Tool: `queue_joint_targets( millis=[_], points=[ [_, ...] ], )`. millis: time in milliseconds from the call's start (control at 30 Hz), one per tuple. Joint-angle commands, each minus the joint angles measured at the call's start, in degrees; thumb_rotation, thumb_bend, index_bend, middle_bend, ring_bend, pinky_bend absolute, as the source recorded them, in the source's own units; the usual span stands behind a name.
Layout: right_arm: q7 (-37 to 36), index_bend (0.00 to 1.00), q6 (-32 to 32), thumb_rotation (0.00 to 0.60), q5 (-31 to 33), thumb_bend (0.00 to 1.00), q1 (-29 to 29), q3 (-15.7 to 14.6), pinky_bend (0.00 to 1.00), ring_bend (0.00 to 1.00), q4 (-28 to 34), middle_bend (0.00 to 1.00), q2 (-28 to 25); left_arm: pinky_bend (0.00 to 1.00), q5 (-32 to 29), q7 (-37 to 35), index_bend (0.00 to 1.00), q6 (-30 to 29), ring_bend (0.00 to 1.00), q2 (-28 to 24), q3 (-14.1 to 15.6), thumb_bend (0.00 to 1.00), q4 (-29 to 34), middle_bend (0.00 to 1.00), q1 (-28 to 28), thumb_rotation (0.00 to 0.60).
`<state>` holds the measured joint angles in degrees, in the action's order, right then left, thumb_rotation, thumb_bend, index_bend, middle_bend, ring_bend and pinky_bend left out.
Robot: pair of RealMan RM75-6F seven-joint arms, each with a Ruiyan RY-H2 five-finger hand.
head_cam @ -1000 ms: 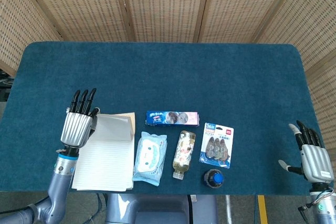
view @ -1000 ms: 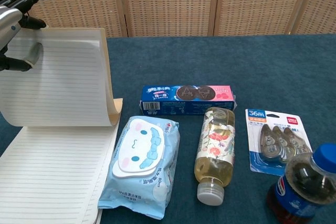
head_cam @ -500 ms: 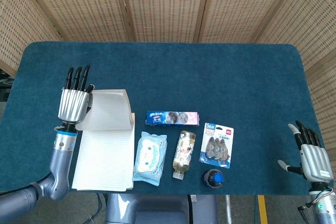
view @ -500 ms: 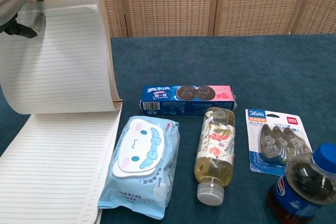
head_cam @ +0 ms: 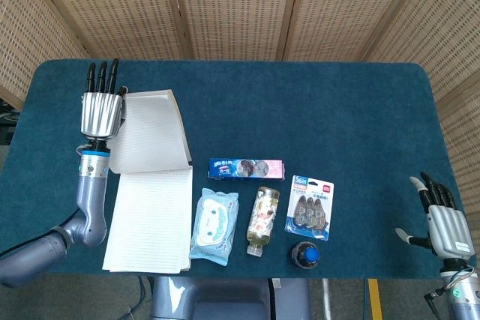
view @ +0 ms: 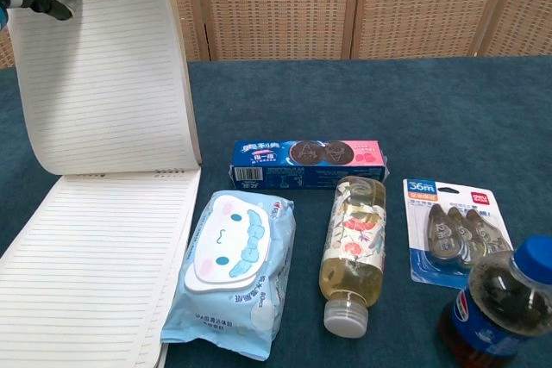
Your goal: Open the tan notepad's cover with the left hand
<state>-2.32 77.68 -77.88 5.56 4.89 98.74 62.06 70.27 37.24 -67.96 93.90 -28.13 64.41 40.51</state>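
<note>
Landmark: the tan notepad (head_cam: pixel 150 207) lies at the table's (head_cam: pixel 315 103) near-left corner, just left of a white wipes pack (head_cam: pixel 214 225).
Cover: the cover (head_cam: pixel 148 134) is lifted and swung back from the top binding — it stands curved, far from flat; the chest view shows its lined inner face (view: pixel 103 75) upright above the open page.
Risk: the cover could spring forward and fall closed if the hand lets go before it passes well beyond upright; the bend in the sheet stores that push.
Risk two: pulling further may drag the whole pad away from the wipes pack, since nothing pins its lower pages.
Left hand: the left hand (head_cam: pixel 100 110) sits at the cover's far left corner, fingers straight and together, thumb against the sheet — it appears to pinch the cover's edge.
Right hand: the right hand (head_cam: pixel 442 222), well right of the notepad, is spread and holds nothing.
</note>
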Motion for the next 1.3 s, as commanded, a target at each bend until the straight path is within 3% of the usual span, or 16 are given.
queue_joint_targets(
  millis=[33, 233, 300, 367, 567, 633, 967, 1300],
  points=[
    [-0.2, 0.06, -0.2, 0.600, 0.1, 0.16, 0.1, 0.0, 0.00, 0.00, 0.0, 0.00, -0.1, 0.00, -1.3, -0.2, 0.78, 0.8, 0.00, 0.6, -0.6, 0.60, -2.3, 0.02, 2.0, 0.600],
    [-1.0, 0.06, -0.3, 0.600, 0.2, 0.16, 0.1, 0.1, 0.00, 0.00, -0.2, 0.00, -0.1, 0.00, -3.6, -0.8, 0.75, 1.9, 0.00, 2.9, -0.3, 0.57, -7.4, 0.01, 5.2, 0.600],
    [-1.2, 0.06, -0.4, 0.600, 0.3, 0.16, 0.1, 0.1, 0.00, 0.00, -0.2, 0.00, -0.1, 0.00, -3.8, -0.8, 0.61, 2.2, 0.00, 3.3, 0.4, 0.52, -8.4, 0.01, 5.6, 0.600],
    [-1.6, 0.06, -0.4, 0.600, 0.3, 0.16, 0.1, 0.2, 0.00, 0.00, -0.3, 0.00, -0.1, 0.00, -4.2, -0.8, 0.40, 2.7, 0.00, 3.5, 1.3, 0.45, -8.6, 0.00, 5.6, 0.600],
    [-1.8, 0.06, -0.1, 0.600, 0.1, 0.16, 0.1, 0.2, 0.00, 0.00, -0.3, 0.00, -0.1, 0.00, -4.1, -1.7, 0.11, 2.1, 0.00, 3.8, 3.2, 0.27, -9.2, 0.00, 5.5, 0.600],
    [-1.8, 0.06, 0.0, 0.600, -0.1, 0.16, 0.0, 0.1, 0.00, 0.00, -0.4, 0.00, 0.0, 0.00, -4.0, -2.2, 0.07, 1.7, 0.00, 3.7, 3.7, 0.21, -9.2, 0.00, 5.3, 0.600],
    [-1.7, 0.06, -0.1, 0.600, 0.1, 0.16, -0.1, 0.0, 0.00, 0.00, -0.2, 0.00, -0.2, 0.00, -4.1, -4.5, 0.05, -1.4, 0.00, 0.9, 5.0, 0.17, -4.7, 0.00, 3.2, 0.600],
    [-1.2, 0.06, -1.0, 0.600, 0.7, 0.16, 0.1, -0.2, 0.00, 0.00, 0.2, 0.00, -0.7, 0.00, -1.8, -7.9, 0.05, -7.2, 0.00, -5.3, 11.5, 0.18, 9.7, 0.00, -5.6, 0.600]
  ],
)
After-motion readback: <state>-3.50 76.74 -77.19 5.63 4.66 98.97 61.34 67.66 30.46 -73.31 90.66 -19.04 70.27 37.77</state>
